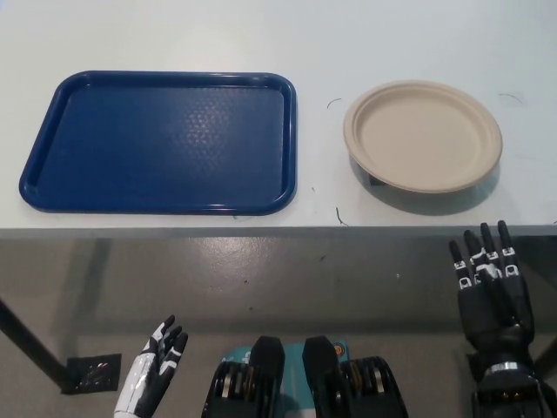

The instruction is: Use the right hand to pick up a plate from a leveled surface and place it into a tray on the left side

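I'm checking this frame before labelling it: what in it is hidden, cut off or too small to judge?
- Head view: what raises the plate is hidden under its rim; only a dark bit shows.
- Right hand, open: arm cut off by the bottom edge.
- Left hand, resting lower left: wrist cut off.
- Table: small dark marks, too small to identify.

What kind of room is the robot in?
Probably a lab or test room, not a kitchen: a plain white table holding only a blue tray and a beige plate, above a bare grey floor.
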Robot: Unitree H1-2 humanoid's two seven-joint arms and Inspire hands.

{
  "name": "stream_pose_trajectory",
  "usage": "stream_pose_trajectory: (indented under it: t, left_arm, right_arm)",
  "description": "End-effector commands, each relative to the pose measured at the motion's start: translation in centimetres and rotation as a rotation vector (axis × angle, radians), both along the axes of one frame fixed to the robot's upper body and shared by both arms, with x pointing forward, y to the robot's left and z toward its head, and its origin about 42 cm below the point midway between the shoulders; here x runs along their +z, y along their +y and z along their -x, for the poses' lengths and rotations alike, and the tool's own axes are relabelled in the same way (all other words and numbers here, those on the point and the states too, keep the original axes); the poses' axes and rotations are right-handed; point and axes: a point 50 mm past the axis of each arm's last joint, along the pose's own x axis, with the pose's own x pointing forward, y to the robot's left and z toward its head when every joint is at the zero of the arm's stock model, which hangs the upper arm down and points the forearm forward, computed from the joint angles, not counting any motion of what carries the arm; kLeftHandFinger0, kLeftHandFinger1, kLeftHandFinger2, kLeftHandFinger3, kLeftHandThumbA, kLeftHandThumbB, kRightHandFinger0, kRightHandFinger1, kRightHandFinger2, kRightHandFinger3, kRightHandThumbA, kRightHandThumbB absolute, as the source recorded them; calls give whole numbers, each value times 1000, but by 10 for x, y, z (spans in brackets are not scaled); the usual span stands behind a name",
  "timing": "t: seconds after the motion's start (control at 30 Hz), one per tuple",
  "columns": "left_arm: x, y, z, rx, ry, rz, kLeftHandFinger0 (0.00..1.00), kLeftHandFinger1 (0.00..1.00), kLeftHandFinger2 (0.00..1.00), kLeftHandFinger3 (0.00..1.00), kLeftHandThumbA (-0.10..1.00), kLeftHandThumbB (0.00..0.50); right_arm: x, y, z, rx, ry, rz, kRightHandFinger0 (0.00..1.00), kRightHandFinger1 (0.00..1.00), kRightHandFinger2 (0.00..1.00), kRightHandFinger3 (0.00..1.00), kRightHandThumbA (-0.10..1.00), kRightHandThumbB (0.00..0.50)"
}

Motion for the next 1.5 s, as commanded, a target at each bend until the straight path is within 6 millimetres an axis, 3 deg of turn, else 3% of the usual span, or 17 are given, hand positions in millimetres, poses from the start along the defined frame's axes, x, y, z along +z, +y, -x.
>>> stream_pose_trajectory:
  t: [0.0,0.5,0.77,1.13,1.47]
  left_arm:
    - [30,2,-19,-39,-176,-53,1000,1000,1000,1000,838,204]
    - [30,3,-21,-47,-184,-69,1000,1000,1000,1000,845,245]
    - [31,3,-20,-48,-176,-77,1000,1000,1000,1000,840,234]
    - [32,3,-22,-51,-179,-71,1000,1000,1000,1000,835,242]
    - [33,4,-23,-53,-188,-66,1000,1000,1000,1000,812,233]
  right_arm:
    - [39,11,-18,69,-75,-333,1000,1000,1000,1000,1000,295]
    - [47,10,-25,122,-118,-371,1000,1000,1000,1000,1000,315]
    - [50,10,-32,139,-116,-383,1000,1000,1000,1000,1000,311]
    - [34,15,-48,119,-37,-390,1000,1000,1000,1000,1000,289]
    - [19,18,-63,135,-10,-383,1000,1000,1000,1000,1000,304]
